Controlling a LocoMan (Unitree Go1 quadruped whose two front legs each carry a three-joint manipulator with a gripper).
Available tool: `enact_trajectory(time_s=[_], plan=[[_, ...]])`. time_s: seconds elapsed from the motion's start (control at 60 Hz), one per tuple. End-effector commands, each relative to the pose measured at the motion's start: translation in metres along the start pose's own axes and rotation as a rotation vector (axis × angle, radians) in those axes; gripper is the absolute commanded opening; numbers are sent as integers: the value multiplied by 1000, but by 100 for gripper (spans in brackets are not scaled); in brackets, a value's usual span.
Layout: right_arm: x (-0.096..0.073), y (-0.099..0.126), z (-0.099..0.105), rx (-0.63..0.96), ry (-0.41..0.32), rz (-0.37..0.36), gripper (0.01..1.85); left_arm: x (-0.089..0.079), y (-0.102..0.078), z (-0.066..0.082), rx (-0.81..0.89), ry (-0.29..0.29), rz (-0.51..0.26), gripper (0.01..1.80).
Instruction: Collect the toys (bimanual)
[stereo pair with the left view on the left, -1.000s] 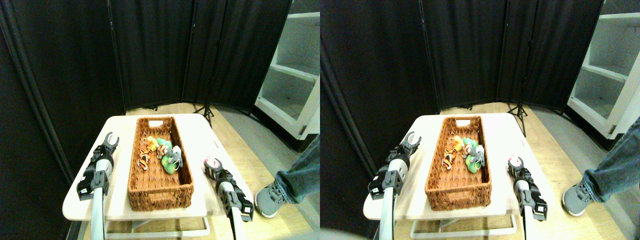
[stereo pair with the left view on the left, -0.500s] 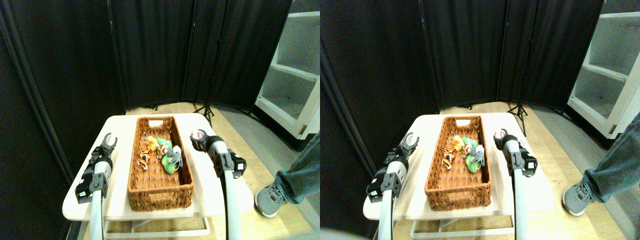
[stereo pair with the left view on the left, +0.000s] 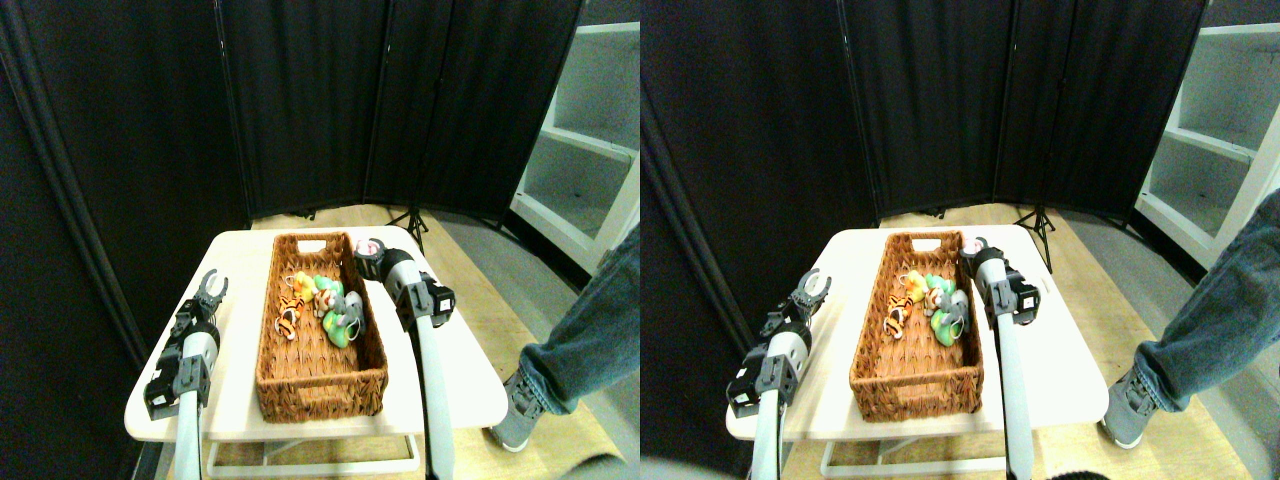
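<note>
Toys (stereo pair with the left view on the left: 320, 305): orange striped, green and grey figures, clustered mid-basket, toward its right wall. One more, pale with pink (stereo pair with the left view on the left: 368, 246), clamped in right gripper (stereo pair with the left view on the left: 366, 252) above the basket's far right rim, apparently raised there for release inside. Wicker basket (stereo pair with the left view on the left: 275, 375): long, centred lengthwise on white table (stereo pair with the left view on the left: 455, 385). Left gripper (stereo pair with the left view on the left: 211, 287): jaws spread wide, empty, parked over table left of basket, clear of the drop. Person's leg (stereo pair with the left view on the left: 580, 345): standing right of table.
</note>
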Motion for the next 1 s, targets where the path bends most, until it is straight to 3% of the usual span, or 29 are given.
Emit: enact_trajectory(time_s=[0.017,0.267,0.367,0.5,0.617,0.75,0.95,1.0], plan=[[8,11,-9,-30,26,54,1,-1,-6,4,-9,-30,-50,9],[14,34,-46,-81,105,97,1,-8,-1,6,9,-47,-49,8],[18,32,-54,-60,143,101,2,-10,2,7,6,-48,-51,7],[18,25,-57,-109,130,102,5,-13,5,9,5,-58,-45,9],[15,22,-55,-79,187,59,55,-14,6,11,-6,-56,-43,11],[8,23,-55,-66,212,32,93,-12,5,11,11,-46,-59,10],[4,25,-53,-70,199,33,99,-8,2,8,-12,-39,-60,10],[3,27,-50,-80,190,46,89,-7,2,8,-10,-29,-64,11]])
